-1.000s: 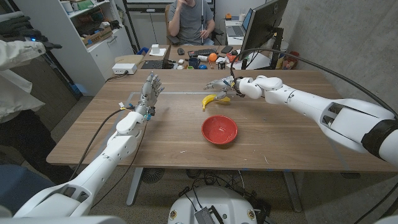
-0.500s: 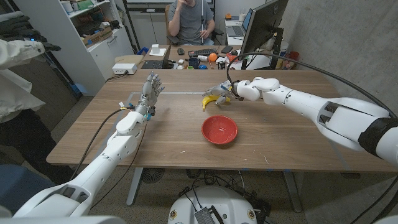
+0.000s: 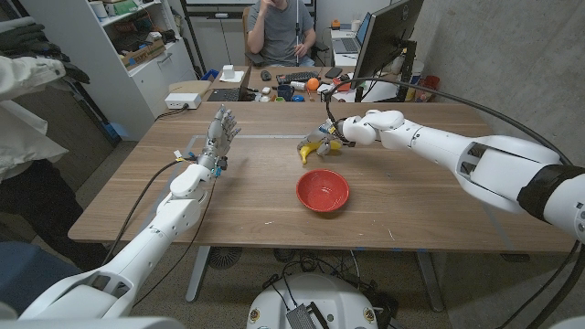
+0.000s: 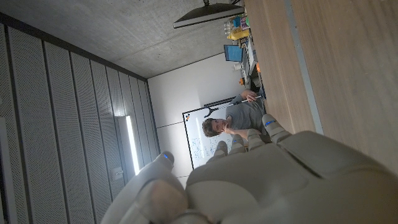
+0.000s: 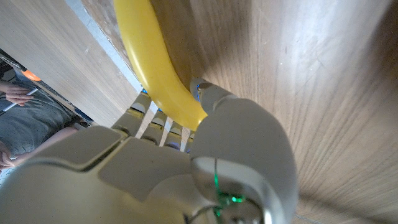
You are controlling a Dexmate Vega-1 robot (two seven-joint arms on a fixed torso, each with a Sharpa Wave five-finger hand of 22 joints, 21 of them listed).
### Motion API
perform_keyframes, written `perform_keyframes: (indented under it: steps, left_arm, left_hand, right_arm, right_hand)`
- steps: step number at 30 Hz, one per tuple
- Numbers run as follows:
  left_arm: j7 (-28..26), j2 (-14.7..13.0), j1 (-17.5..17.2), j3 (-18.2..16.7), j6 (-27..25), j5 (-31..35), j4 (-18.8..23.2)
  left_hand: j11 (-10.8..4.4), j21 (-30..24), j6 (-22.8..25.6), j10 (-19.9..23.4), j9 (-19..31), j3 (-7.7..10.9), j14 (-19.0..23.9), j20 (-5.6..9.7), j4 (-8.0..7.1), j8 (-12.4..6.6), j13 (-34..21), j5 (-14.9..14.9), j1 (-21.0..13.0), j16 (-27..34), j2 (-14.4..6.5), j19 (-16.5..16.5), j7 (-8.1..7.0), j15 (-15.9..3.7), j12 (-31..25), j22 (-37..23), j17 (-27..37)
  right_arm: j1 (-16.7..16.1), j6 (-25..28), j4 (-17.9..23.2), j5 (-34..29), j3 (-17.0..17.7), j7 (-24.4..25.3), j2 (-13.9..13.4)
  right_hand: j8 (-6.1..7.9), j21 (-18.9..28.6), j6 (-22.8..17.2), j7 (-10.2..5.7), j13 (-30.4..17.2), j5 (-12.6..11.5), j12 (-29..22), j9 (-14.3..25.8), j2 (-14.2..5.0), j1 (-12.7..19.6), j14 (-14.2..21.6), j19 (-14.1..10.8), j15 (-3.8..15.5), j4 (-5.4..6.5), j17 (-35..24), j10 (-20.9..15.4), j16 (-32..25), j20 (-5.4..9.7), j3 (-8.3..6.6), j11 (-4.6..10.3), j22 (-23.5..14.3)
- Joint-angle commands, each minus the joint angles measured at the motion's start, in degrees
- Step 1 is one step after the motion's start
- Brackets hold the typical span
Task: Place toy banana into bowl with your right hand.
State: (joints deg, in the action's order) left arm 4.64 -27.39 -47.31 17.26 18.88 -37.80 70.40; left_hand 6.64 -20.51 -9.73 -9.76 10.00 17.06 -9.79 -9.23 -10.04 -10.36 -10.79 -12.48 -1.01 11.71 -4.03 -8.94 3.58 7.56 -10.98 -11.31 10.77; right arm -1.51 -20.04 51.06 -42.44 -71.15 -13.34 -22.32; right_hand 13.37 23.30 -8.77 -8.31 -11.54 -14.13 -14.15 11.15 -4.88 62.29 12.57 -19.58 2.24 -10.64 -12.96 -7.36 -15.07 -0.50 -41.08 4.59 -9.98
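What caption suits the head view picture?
Right hand closes on the toy banana beside a red bowl.

1. The wooden bench (image 3: 411,196) carries a red bowl (image 3: 322,190) near its middle.
2. A yellow banana (image 3: 313,147) lies behind the bowl, possibly lifted slightly; contact is unclear.

Person (image 3: 279,27) seated behind table (image 3: 411,210); monitor (image 3: 386,37) far rt.
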Motion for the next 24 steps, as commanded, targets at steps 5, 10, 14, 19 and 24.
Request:
perform_keyframes:
  steps: [5,10,14,19,24]
  left_arm:
    - [1.34,0.39,1.45,0.52,-0.32,-0.13,-1.69]
    - [2.08,0.22,1.63,0.74,-0.82,-0.33,-1.79]
    - [1.92,0.16,1.68,0.71,-0.61,-0.13,-1.88]
    - [1.86,0.16,1.56,0.64,-0.49,-0.16,-1.68]
    - [1.64,0.05,1.55,0.67,-0.60,-0.01,-1.46]
  left_hand:
    - [-0.08,0.28,-3.87,-5.27,0.19,-0.30,-7.46,-0.14,0.13,-0.26,-0.22,-0.17,0.32,0.19,-3.50,-0.12,-0.27,-0.19,-0.41,-0.22,0.28]
    - [-0.11,0.29,-3.88,-5.38,0.19,-0.34,-7.51,-0.07,0.13,-0.25,-0.22,-0.17,0.33,0.17,-3.49,-0.09,-0.31,-0.21,-0.36,-0.22,0.28]
    - [-0.11,0.38,-4.00,-5.49,0.19,-0.37,-7.68,-0.15,0.12,-0.21,-0.22,-0.17,0.34,0.10,-3.49,-0.27,-0.29,-0.16,-0.32,-0.22,0.28]
    - [-0.11,0.44,-4.03,-5.60,0.19,-0.43,-7.78,-0.15,0.10,-0.20,-0.22,-0.18,0.37,0.06,-3.47,-0.33,-0.32,-0.14,-0.29,-0.23,0.28]
    - [-0.17,0.47,-4.06,-5.65,0.19,-0.49,-7.85,-0.14,0.09,-0.19,-0.23,-0.19,0.40,0.04,-3.46,-0.34,-0.35,-0.17,-0.27,-0.23,0.29]
  right_arm:
    - [0.91,-1.56,-3.56,0.78,-1.24,4.75,1.71]
    - [0.07,-1.14,-2.34,0.80,-0.60,8.15,0.91]
    - [-0.14,-1.68,-1.72,0.51,-0.38,10.16,0.37]
    - [-0.01,-2.48,-2.54,1.02,-0.23,10.19,0.71]
    - [-0.17,-3.42,-2.13,0.89,0.37,13.27,0.12]
  right_hand:
    - [4.53,7.81,-14.43,2.50,-2.84,3.60,-9.08,1.41,1.94,0.61,19.36,-17.03,7.60,1.54,-5.69,-16.92,-6.19,4.19,-0.82,-0.67,-0.57]
    - [10.42,14.75,-28.55,4.42,-8.18,3.87,-19.54,3.44,-2.75,4.16,32.16,-23.70,9.50,1.55,-17.88,-27.68,-17.81,5.77,10.80,-1.34,-1.71]
    - [12.51,17.92,-32.80,5.10,-10.18,3.97,-23.37,4.14,-4.56,5.50,36.25,-25.82,9.60,1.82,-20.52,-32.20,-20.57,6.55,13.81,-1.30,-1.94]
    - [13.65,19.85,-35.04,5.36,-11.30,3.96,-25.27,4.49,-5.05,6.46,38.63,-27.30,9.72,1.90,-21.38,-34.07,-21.47,6.89,14.80,-1.25,-2.02]
    - [14.21,20.89,-35.94,5.67,-11.99,4.02,-26.35,4.73,-5.23,6.96,39.95,-27.77,9.66,2.03,-21.74,-35.04,-21.71,8.09,15.19,-1.63,-2.07]
